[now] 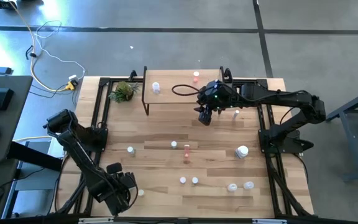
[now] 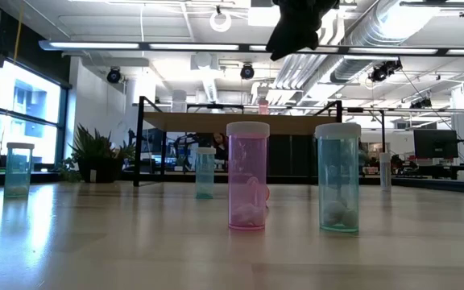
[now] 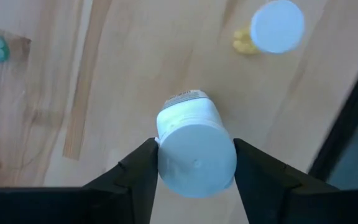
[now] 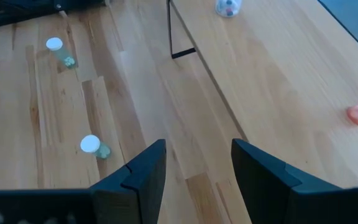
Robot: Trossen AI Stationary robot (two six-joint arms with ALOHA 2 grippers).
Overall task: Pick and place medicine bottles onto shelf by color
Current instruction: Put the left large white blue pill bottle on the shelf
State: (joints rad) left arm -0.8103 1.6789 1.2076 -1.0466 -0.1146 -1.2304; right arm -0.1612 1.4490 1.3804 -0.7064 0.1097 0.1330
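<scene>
A white bottle (image 3: 191,146) with a white cap hangs above the table near its front left corner, and my left gripper (image 3: 196,163) is shut on it from above. In the high view the gripper (image 1: 126,186) hides that bottle. A yellow bottle (image 3: 272,31) stands close by. My right gripper (image 1: 205,116) hangs open above the table just in front of the shelf (image 1: 185,93), with nothing between its fingers (image 4: 143,169). On the shelf stand a clear bottle (image 1: 156,88) and a pink one (image 1: 196,76). My left gripper pinches the white bottle's cap (image 3: 166,163) between its two fingers, one on each side of it. The fingers point straight down. The bottle's body (image 3: 185,106) reaches down below the cap toward the table; its foot is hidden.
Small bottles are scattered over the table: a pink (image 2: 248,176) and a green one (image 2: 338,177) near the front edge, others mid-table (image 1: 174,144), a larger white one (image 1: 241,151) at the right. A plant (image 1: 124,91) stands left of the shelf, and my right arm's black cord (image 1: 182,90) loops in the air above the shelf.
</scene>
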